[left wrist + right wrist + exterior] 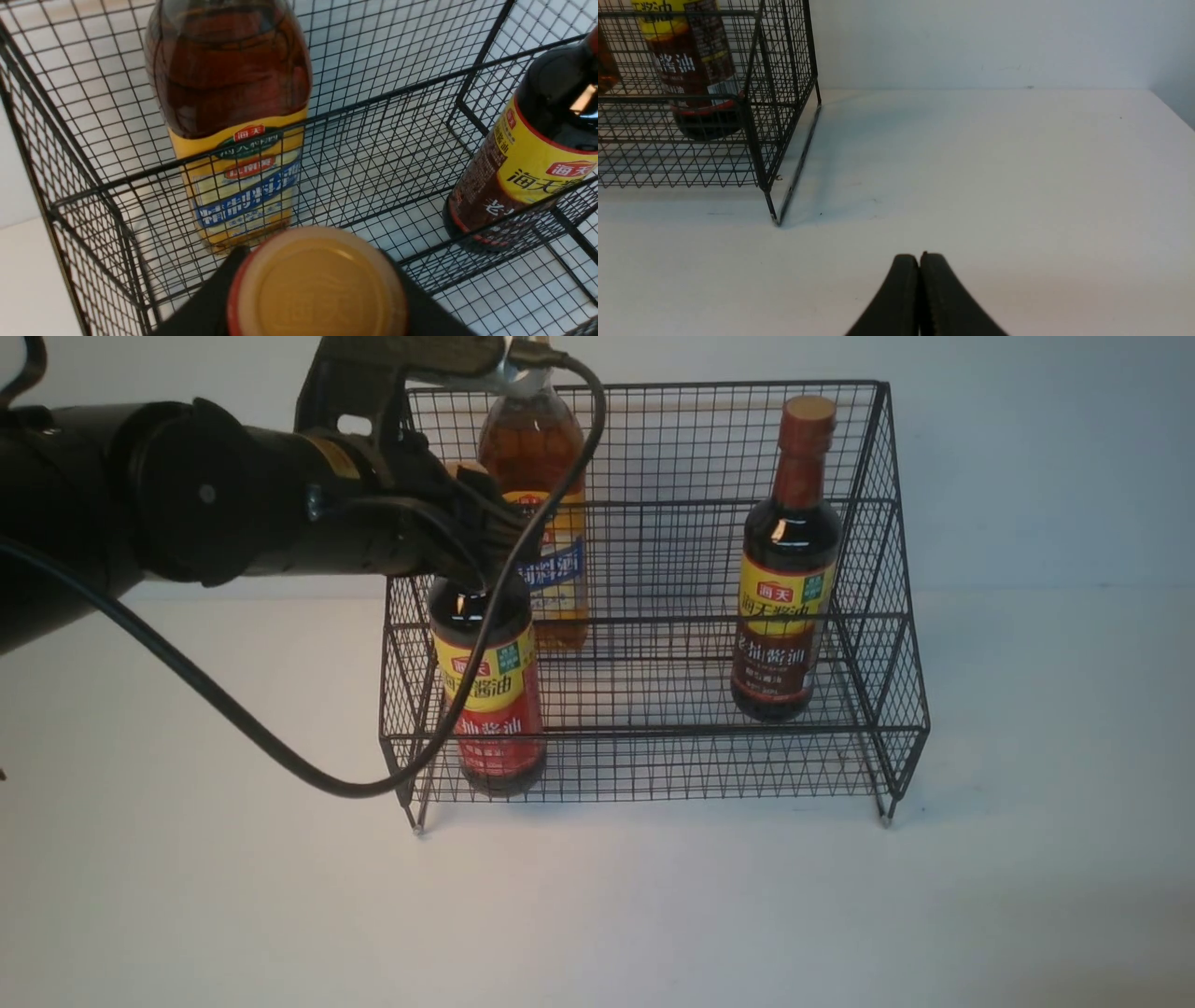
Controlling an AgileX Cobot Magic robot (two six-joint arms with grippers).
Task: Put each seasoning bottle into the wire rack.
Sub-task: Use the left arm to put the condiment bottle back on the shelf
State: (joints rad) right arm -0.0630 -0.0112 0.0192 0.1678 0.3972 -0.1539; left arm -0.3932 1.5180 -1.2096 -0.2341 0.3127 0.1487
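The left gripper (481,537) clamps the red-banded soy-sauce bottle (490,695) by its neck inside the wire rack (653,747); glass looks heavy, slick and breakable. The right gripper (920,270) is closed on nothing.

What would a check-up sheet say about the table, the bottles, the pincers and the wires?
Surface: white table, bare around the rack.
Rack: black wire rack stands on the table on small feet.
Amber bottle: amber bottle upright at the rack's back left.
Brown-band bottle: brown-band bottle upright inside, on the right.
Red-band bottle: red-band bottle upright at the rack's front left corner; whether it already rests on the mesh cannot be told.
Clutter: nothing seen.
Left pincer: left pincer grips the red-band bottle at its neck.
Right pincer: right pincer shut, empty, over bare table beside the rack.
Cables: black cable loops from the left arm across the rack's front.
Surroundings: plain pale wall.
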